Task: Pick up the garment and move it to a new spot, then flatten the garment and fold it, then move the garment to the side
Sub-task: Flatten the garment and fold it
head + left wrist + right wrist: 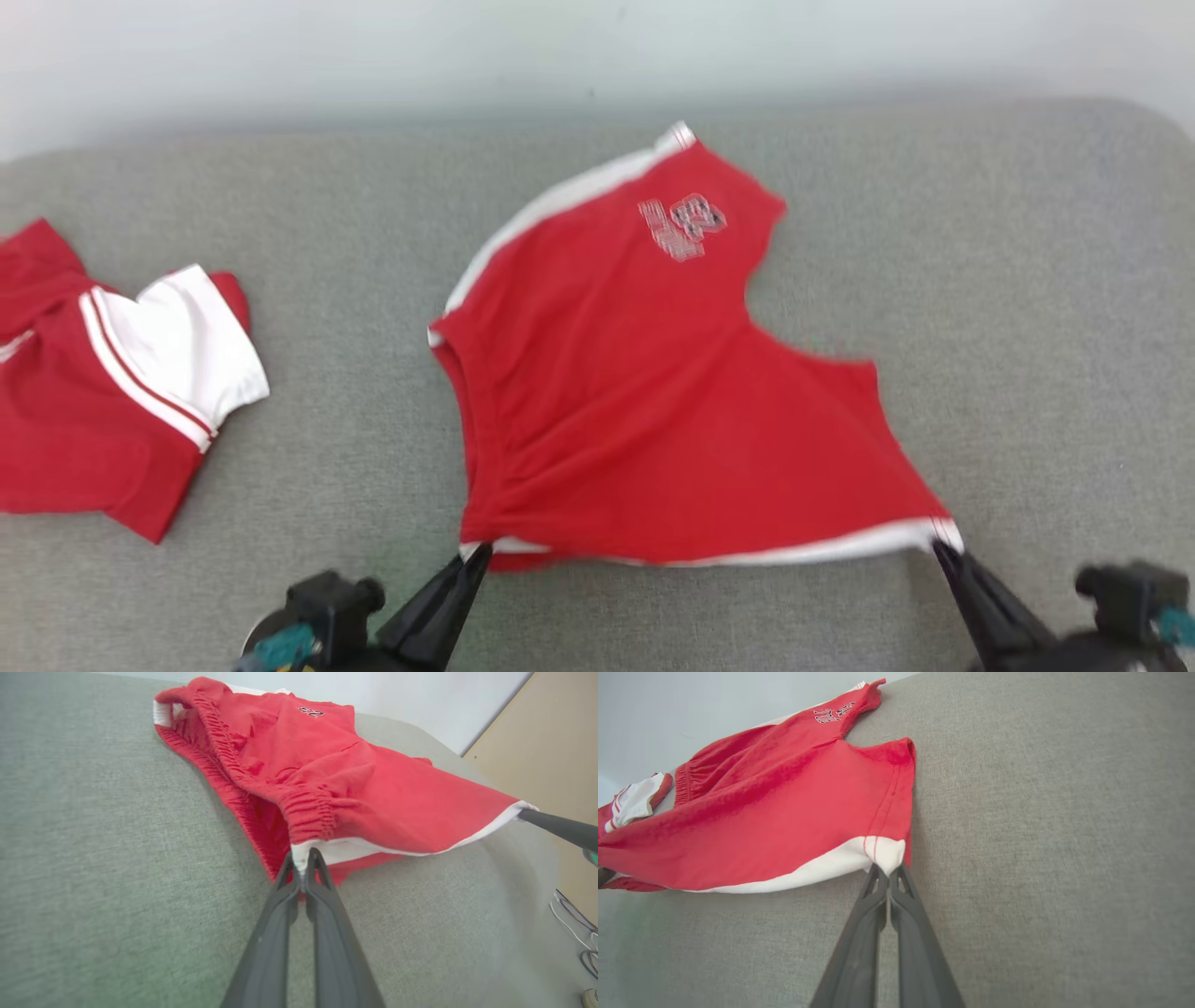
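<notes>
Your left gripper (478,553) and right gripper (936,544) each pinch a near corner of the red shorts (644,392). The white-trimmed edge is stretched taut between them, and the rest is spread over the grey cushion (1027,308). This looks like the flattening step. Next, lay that edge down evenly, without bunching. A second red garment (103,411) lies well to the left.

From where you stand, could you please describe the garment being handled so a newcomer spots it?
On the wide grey fabric surface, look to the middle for the red shorts with white side stripes. Unlike the crumpled red-and-white garment at the left, they bear a dark printed number, and the left gripper and right gripper pinch their near white-striped edge at its two corners.
</notes>
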